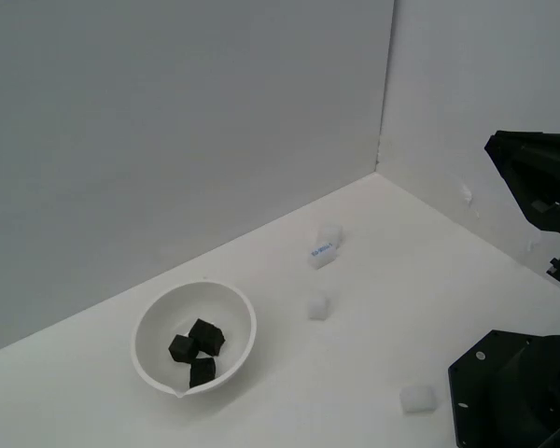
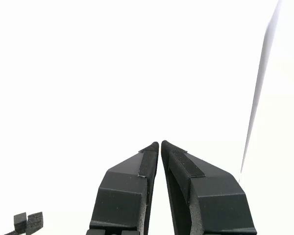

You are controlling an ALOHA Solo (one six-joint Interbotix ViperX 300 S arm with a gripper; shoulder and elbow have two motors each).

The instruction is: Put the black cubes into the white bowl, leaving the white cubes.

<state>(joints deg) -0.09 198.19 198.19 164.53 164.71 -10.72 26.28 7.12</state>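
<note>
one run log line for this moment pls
black cubes: three in white bowl | white cubes: four on table | claw: shut, empty, away from bowl

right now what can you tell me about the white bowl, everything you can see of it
The white bowl is round, deep and glossy, like glazed ceramic or plastic, with a thin rim and a small pouring lip on its near edge. It stands upright on the white table, toward the exterior view's left, apart from the arm. Three black cubes lie clustered on its floor, touching one another. The white cubes sit outside it, off to the exterior view's right, none touching it.
</note>
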